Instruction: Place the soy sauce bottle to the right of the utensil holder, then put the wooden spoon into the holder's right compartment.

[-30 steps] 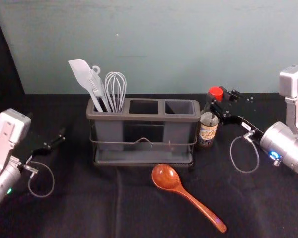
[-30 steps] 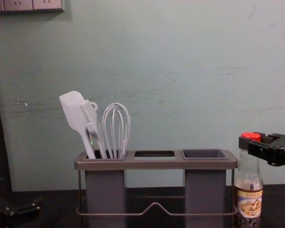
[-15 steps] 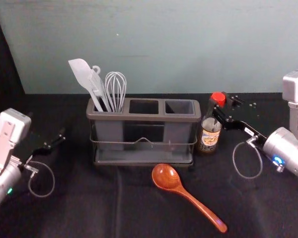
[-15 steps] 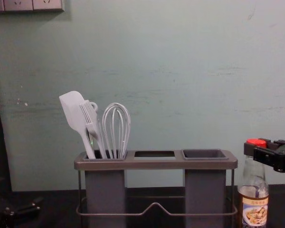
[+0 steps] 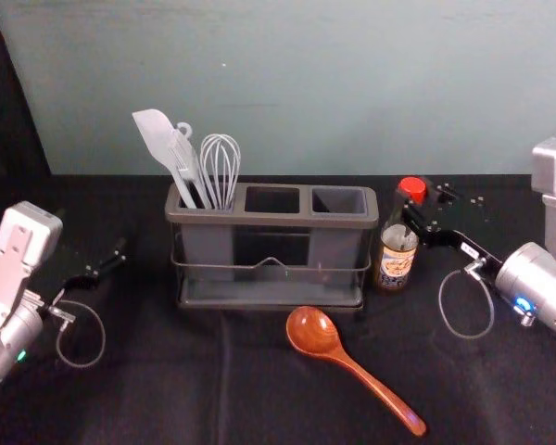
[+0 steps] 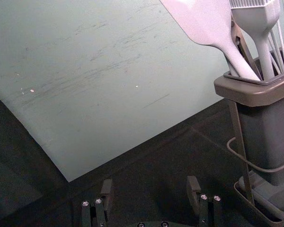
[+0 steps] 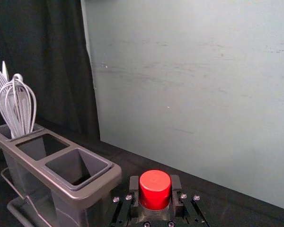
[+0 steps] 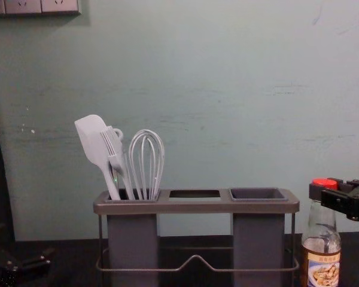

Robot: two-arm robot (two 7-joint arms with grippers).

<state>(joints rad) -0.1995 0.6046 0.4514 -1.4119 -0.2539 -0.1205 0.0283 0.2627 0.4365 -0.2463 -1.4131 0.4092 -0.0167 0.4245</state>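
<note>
2 fingers of my right gripper [image 7: 155, 193] close on the soy sauce bottle [image 5: 396, 260] at cap and neck. Bottle below them, roughly upright, just beside the right end of the utensil holder [image 5: 273, 220]. Base on the black cloth [image 5: 157, 389]? Cannot tell. Glass: likely slick, breakable, heavy low down; neck hold sound, but I'd settle the base before letting go.

Wooden spoon [image 5: 312, 332] lies nearer me than those fingers, handle angled rightward. Light, stiff, might roll; I'd pinch mid-handle, then aim for the right compartment [image 7: 78, 165].

Left gripper [image 6: 149, 189] parked left of the holder, fingers wide, nothing between.
</note>
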